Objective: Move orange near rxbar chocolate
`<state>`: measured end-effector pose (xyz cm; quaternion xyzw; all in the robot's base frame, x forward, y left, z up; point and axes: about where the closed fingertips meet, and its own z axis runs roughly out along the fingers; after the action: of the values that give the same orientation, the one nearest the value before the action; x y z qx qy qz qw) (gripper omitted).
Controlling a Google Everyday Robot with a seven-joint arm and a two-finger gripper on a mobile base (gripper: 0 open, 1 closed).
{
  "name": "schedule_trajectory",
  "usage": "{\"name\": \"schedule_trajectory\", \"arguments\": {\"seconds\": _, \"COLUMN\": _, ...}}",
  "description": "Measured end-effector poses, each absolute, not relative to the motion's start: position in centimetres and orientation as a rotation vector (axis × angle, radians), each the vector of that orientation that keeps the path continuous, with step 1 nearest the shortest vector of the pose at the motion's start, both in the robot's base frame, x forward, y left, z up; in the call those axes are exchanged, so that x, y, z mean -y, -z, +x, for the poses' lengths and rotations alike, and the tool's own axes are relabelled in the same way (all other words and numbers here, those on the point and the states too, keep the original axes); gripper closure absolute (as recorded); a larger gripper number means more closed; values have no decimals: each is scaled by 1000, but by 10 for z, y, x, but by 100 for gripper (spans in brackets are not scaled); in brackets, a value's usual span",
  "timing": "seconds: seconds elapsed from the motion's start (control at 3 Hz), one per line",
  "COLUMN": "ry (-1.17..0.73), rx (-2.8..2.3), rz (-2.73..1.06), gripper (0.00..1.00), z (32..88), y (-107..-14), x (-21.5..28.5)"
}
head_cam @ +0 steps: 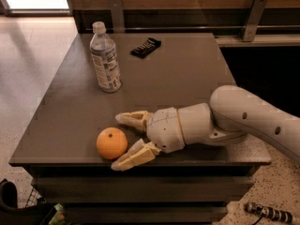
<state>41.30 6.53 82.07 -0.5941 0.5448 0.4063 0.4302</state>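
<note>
The orange (111, 143) sits near the front edge of the dark table (173, 78), left of centre. My gripper (118, 141) comes in from the right, low over the table. It is open, with one pale finger (132, 119) behind the orange and the other (131, 158) in front of it, both just right of the fruit. I cannot tell if they touch it. The rxbar chocolate (145, 47), a flat black bar, lies at the far middle of the table, well away from the orange.
A clear plastic water bottle (105, 58) stands upright at the back left, to the left of the bar. The white arm (243, 118) crosses the table's right front. A wooden wall with metal brackets (253, 18) runs behind the table.
</note>
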Motion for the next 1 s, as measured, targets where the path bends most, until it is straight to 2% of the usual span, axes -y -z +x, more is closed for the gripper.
{"name": "schedule_trajectory", "arguments": {"seconds": 0.33, "ry": -1056, "rx": -1296, "rz": -1494, "gripper": 50, "z": 408, "y": -824, "x": -78}}
{"name": "schedule_trajectory", "arguments": {"seconds": 0.67, "ry": -1059, "rx": -1291, "rz": -1500, "gripper": 81, "z": 406, "y": -824, "x": -81}}
{"name": "schedule_trajectory", "arguments": {"seconds": 1.0, "ry": -1060, "rx": -1289, "rz": -1503, "gripper": 100, "z": 405, "y": -824, "x": -82}}
